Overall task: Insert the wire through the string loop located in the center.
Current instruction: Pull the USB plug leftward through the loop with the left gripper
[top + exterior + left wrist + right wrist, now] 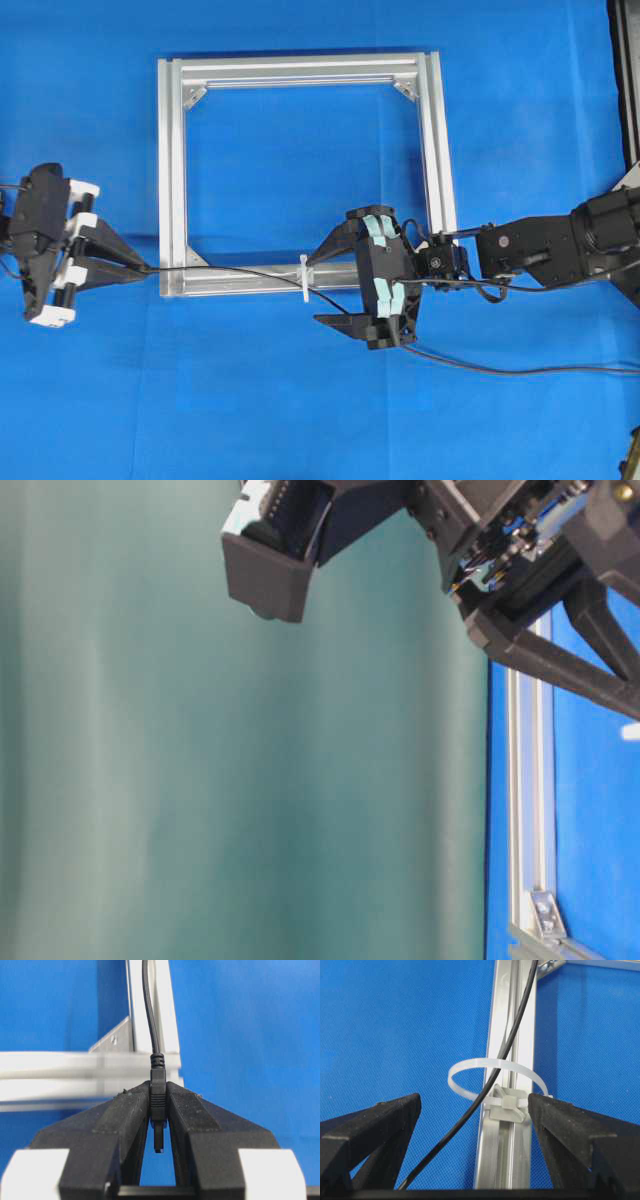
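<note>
Left gripper [159, 1110] clenched on the plug end of the wire [240, 270]; the wire runs along the near rail of the silver frame [172, 150] and, in the right wrist view, already passes inside the string loop [495, 1077], mounted mid-rail. Right gripper [350, 285] stands released, jaws either side of the loop; best to draw the plug away along the rail, keeping the wire low and slack-free. Blue cloth [300, 400] throughout; table-level view mostly a blurred greenish backdrop [200, 780], possibly a curtain.
</note>
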